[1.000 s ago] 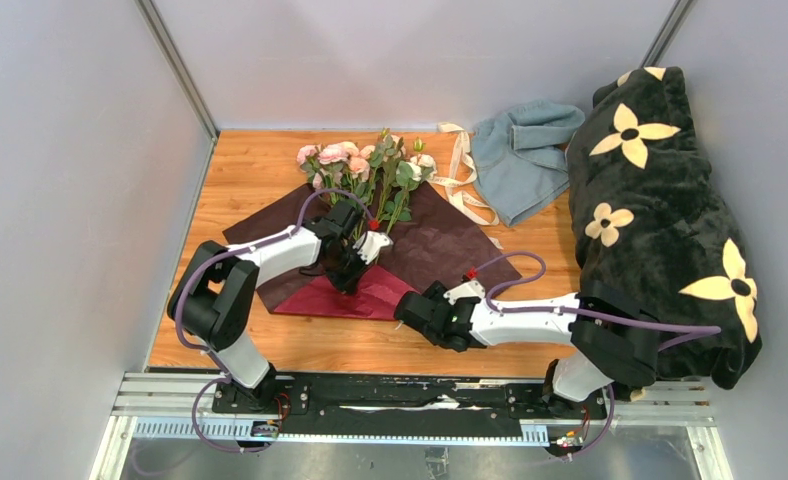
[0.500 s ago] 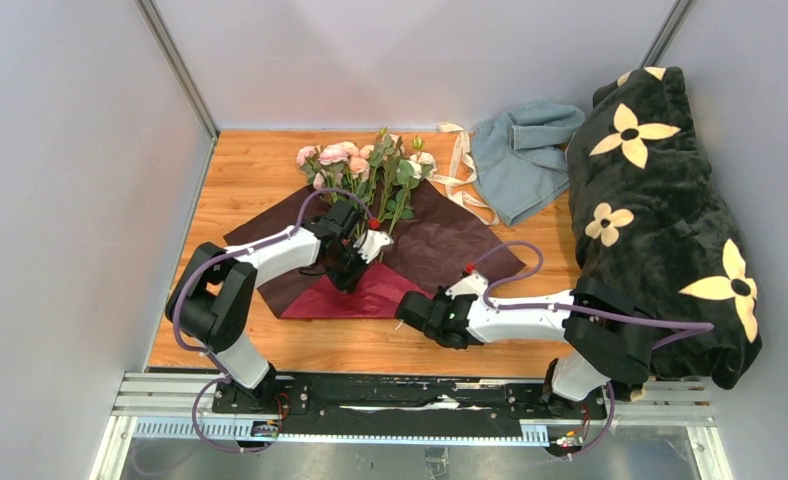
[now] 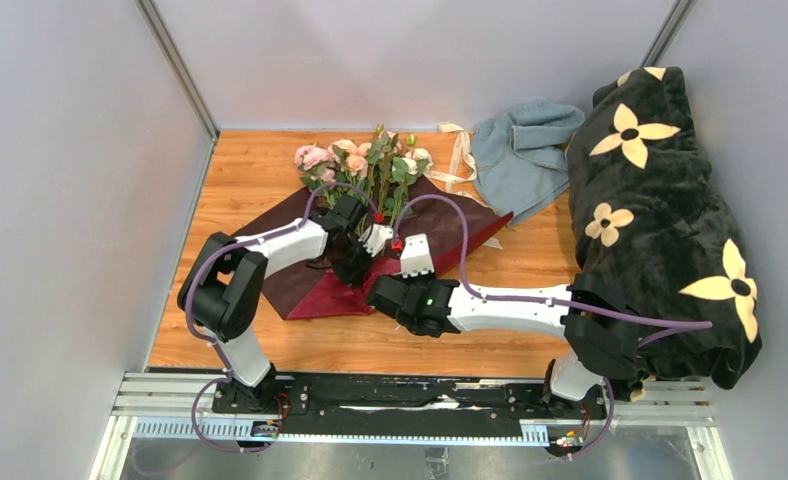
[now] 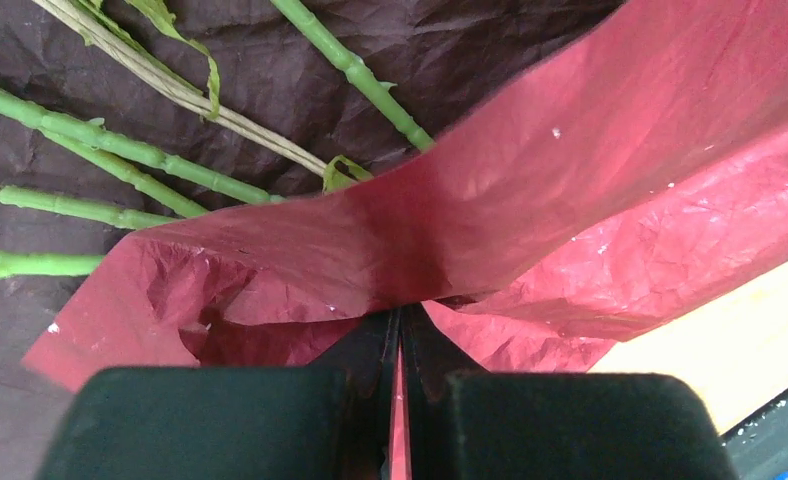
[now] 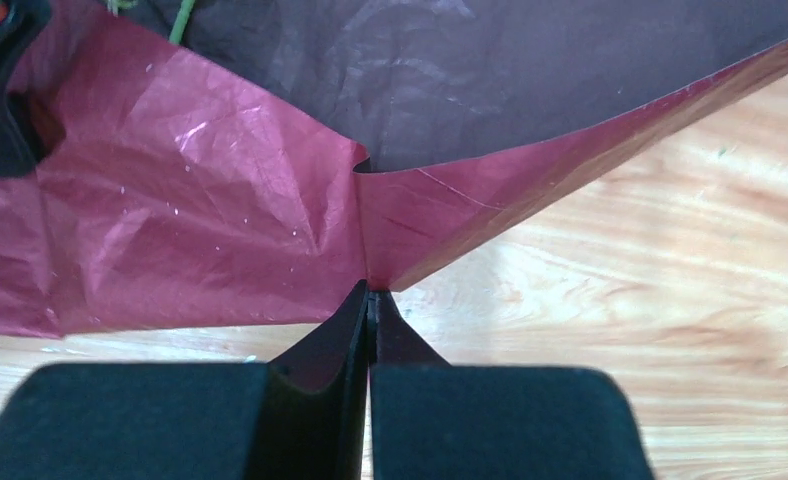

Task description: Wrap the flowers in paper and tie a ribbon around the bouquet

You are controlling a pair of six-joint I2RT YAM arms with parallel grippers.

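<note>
Plainly the wrapping step is in hand: the paper (image 3: 435, 225) is pinched along its near side by both grippers. The left gripper (image 4: 402, 322) is closed on a raised fold beside the stems (image 4: 120, 150), and the right gripper (image 5: 368, 292) is closed on the sheet's edge above the table (image 5: 620, 260). The flowers (image 3: 360, 160) are laid on the sheet, blooms past its far edge. Next, the held edge is judged to need carrying over the stems — gently, lest it tear. The ribbon (image 3: 458, 152) is left untouched. No container is seen — only the paper cradles the stems.
</note>
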